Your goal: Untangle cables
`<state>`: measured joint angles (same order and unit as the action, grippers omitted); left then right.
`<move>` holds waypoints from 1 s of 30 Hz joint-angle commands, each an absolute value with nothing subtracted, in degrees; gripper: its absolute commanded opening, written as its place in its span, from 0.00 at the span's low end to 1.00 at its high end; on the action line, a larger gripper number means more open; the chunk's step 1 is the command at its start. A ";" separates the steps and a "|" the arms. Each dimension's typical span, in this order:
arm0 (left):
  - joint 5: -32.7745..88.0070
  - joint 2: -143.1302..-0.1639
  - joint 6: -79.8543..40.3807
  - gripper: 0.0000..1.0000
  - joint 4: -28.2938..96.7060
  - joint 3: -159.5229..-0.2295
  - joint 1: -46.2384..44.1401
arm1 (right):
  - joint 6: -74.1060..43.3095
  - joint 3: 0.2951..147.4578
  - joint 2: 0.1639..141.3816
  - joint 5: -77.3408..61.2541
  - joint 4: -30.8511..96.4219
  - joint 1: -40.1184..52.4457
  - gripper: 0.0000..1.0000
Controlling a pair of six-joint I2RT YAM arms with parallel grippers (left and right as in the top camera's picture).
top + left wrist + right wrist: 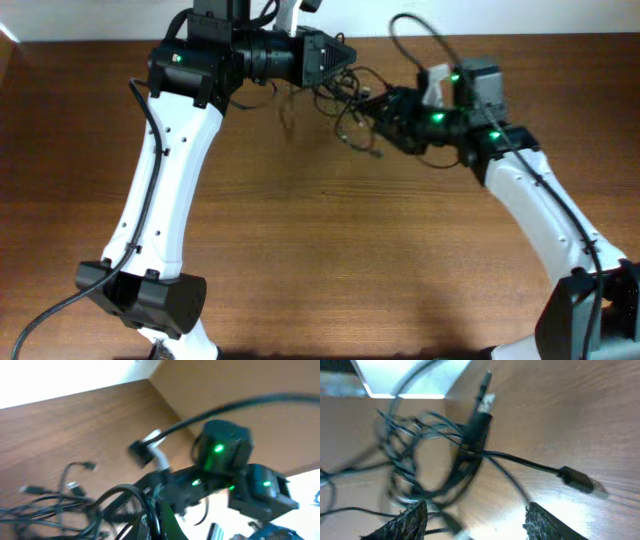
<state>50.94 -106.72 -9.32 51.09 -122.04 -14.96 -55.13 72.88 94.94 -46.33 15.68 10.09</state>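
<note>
Room: plain brown wooden worktop (320,250) with a white wall (100,20) along the far edge, nothing fancy.
Cables: the cables (352,98) are one loose bird's nest sitting right between the two end effectors, up near the far edge of the worktop.
Left end effector: the left end effector (335,62) is clamped fully closed. Strands run right up to its tip, so I'd say it's pinching the bunch, though the wrist view is too blurry to swear by it.
Why it's held like that: my guess is it's acting as an anchor, so the other side has something to pull against.
Right end effector: the right end effector (385,108) has its jaws apart. Its fingers (407,522) sit either side of the view with nothing clamped.
What's ahead of it: the knot is just in front of those fingers, and one strand ending in a black plug (575,479) trails off to the side.
Left arm pose: the left arm (165,190) stretches up from the near edge, its wrist turned sideways toward the tangle.
Right arm pose: the right arm (545,210) reaches diagonally in from the near right corner, wrist aimed at the knot.
My take: not much looks untangled yet.
</note>
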 commanded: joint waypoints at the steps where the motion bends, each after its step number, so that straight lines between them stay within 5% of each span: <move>1: 43.64 -106.80 -9.65 0.00 48.14 -122.78 -14.96 | -56.03 73.41 94.45 -50.83 15.27 7.84 0.68; 16: 44.07 -106.80 -21.89 0.00 38.15 -122.78 -20.93 | -61.89 73.41 101.73 -50.43 3.07 7.99 0.66; 17: 44.07 -106.80 -21.89 0.00 38.09 -122.78 -20.95 | -62.00 73.41 102.56 -50.72 2.92 8.01 0.60; 19: 44.10 -106.80 -23.00 0.00 37.26 -122.78 -20.95 | -61.69 73.41 102.85 -50.81 2.92 8.19 0.23; 21: 44.07 -106.78 -22.96 0.00 35.86 -122.78 -20.67 | -58.76 73.41 102.85 -50.85 3.22 8.23 0.07; 26: 39.62 -106.80 -19.62 0.00 42.89 -122.78 -12.99 | -46.04 73.41 102.19 -52.03 8.58 7.31 0.04; 30: 22.98 -106.80 -15.03 0.00 58.26 -122.78 -6.31 | -36.10 73.45 98.67 -43.66 21.23 6.68 0.04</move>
